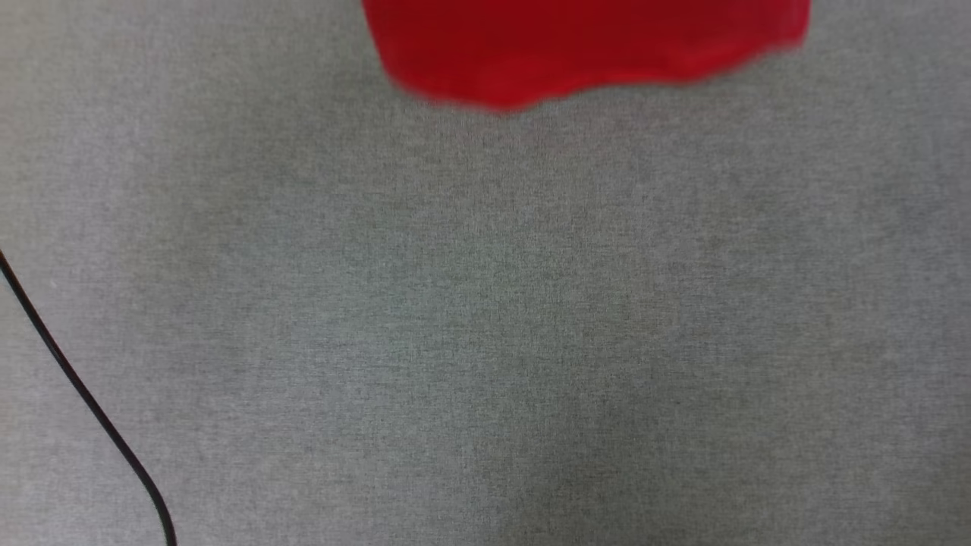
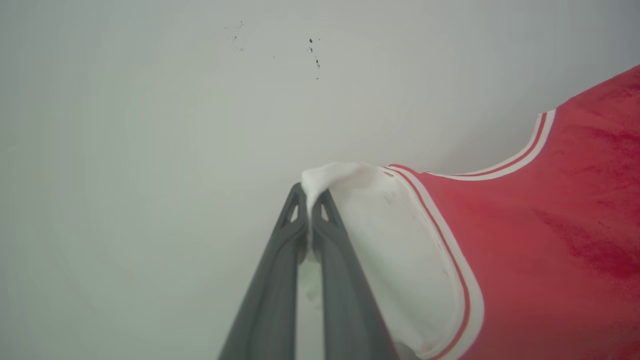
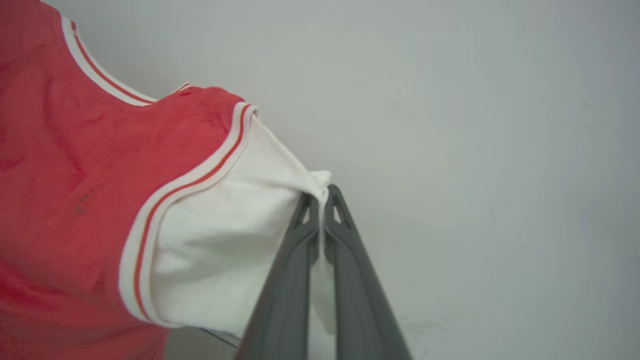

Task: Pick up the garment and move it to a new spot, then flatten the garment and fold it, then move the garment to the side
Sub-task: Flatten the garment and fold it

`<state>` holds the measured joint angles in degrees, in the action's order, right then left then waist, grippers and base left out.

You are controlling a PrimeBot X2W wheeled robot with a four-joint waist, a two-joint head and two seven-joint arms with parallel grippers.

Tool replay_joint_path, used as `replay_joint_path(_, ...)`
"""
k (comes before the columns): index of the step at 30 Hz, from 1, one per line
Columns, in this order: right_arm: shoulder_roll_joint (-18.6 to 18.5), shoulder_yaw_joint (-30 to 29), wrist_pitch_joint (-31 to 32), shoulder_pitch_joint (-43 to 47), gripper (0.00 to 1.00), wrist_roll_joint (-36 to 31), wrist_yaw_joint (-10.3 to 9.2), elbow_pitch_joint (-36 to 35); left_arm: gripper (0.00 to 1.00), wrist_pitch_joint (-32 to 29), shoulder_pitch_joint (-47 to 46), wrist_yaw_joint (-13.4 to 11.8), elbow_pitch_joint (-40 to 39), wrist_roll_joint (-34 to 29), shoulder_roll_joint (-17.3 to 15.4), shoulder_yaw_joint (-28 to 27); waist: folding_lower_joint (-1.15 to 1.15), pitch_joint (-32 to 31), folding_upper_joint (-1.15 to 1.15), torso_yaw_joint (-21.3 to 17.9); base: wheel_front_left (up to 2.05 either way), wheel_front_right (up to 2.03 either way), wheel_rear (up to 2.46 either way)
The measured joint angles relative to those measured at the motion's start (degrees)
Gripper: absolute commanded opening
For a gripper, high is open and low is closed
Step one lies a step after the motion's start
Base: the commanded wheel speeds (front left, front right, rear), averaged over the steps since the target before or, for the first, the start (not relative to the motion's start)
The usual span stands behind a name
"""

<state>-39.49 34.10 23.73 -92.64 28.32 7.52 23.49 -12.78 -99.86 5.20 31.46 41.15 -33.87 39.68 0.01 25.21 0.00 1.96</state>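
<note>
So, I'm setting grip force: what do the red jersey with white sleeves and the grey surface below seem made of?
Red jersey with white sleeves: probably matte knit fabric; it drapes and creases. Grey surface: seemingly matte woven cloth, showing fine heathered texture.

A black cable [image 1: 76, 387] lies on the grey woven table [image 1: 485, 341]. Beyond the left claw [image 2: 311, 193], a pale wall [image 2: 150, 125] bears dark specks [image 2: 316, 56].

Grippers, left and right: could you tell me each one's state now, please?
Left gripper: shut on the garment, pinching a white sleeve.
Right gripper: shut on the garment, pinching the other white sleeve.
</note>
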Motion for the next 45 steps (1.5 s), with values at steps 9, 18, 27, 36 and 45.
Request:
replay_joint_path(9, 6.02, 1.16, -4.94, -10.12, 0.00, -3.79, 0.00, 10.43, 0.00, 4.68, -6.76, 1.38, 7.95, 0.43, 1.02, -1.12, 0.00, 3.54, 0.00, 0.17, 0.00, 0.00, 0.00)
replay_joint_path(18, 9.20, 7.04, -10.99, -7.86, 0.00, -3.16, 0.00, 18.74, 0.00, 9.53, -1.80, 2.07, 13.94, 2.05, 2.29, 1.53, 0.00, 4.49, 0.00, 0.48, 0.00, 0.00, 0.00)
replay_joint_path(27, 11.62, 13.58, -19.81, 6.87, 0.00, 3.69, 0.00, 23.50, 0.00, 16.40, 15.99, 2.19, 13.14, 7.08, 2.71, 6.20, 0.00, 0.68, 0.00, -0.09, 0.00, 0.00, 0.00)
replay_joint_path(36, 10.33, 21.42, -25.10, 26.08, 0.00, 11.09, 0.00, 21.25, 0.00, 22.69, 39.35, 0.23, 6.94, 11.90, 0.62, 7.94, -0.01, -5.71, 0.00, -0.50, 0.00, 0.00, 0.00)
replay_joint_path(45, 5.05, 25.71, -28.71, 44.22, 0.00, 16.16, 0.00, 16.25, 0.00, 25.55, 64.68, -6.06, -3.79, 17.88, -4.52, 7.99, -0.02, -13.44, 0.00, -1.53, 0.00, 0.00, 0.00)
